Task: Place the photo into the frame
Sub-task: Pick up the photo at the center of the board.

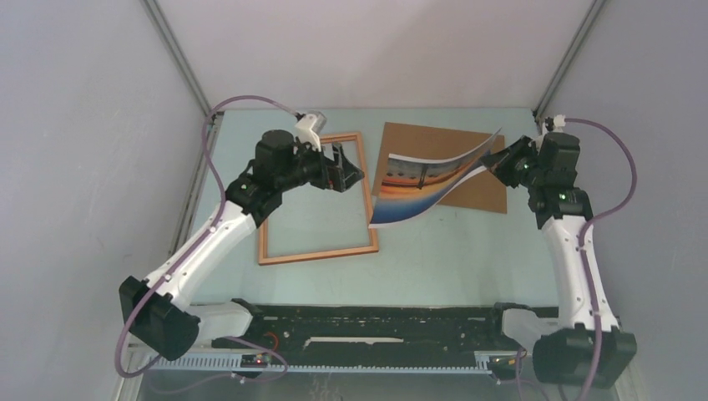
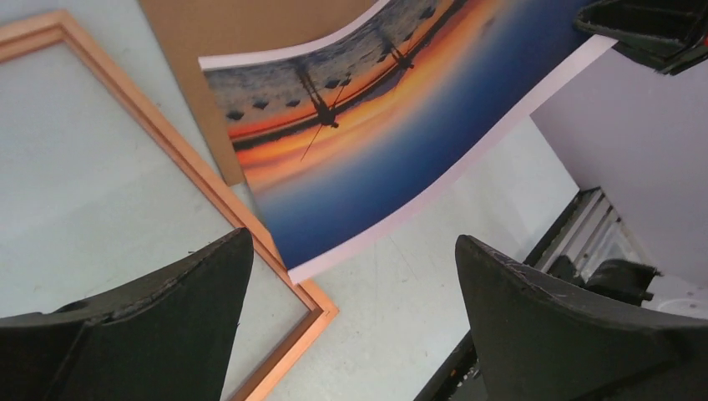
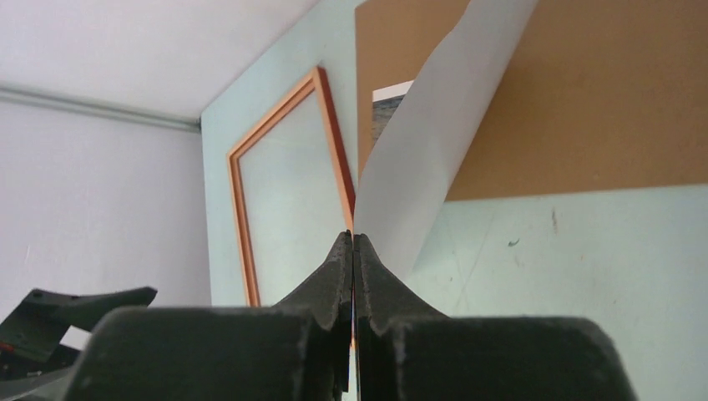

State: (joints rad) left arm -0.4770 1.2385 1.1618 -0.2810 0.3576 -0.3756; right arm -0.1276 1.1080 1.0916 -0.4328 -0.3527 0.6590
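Presently, right fingers (image 3: 334, 284) pinched tight on the photo (image 1: 426, 180) edge, sheet curling above the bench (image 1: 451, 259). Left fingers (image 2: 175, 309) spread wide, empty, over the frame (image 1: 317, 252) by the bench's left edge.

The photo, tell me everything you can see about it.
The photo is a thin paper print of an orange sunset over blue water with dark silhouettes. It has a white border and a plain white back. It is held up in a bowed curve, pinched at its far right end by the shut right pincer. It arches over the board. Its low near corner reaches the right rail of the frame, where contact is unclear. The open left pincer is not touching it.
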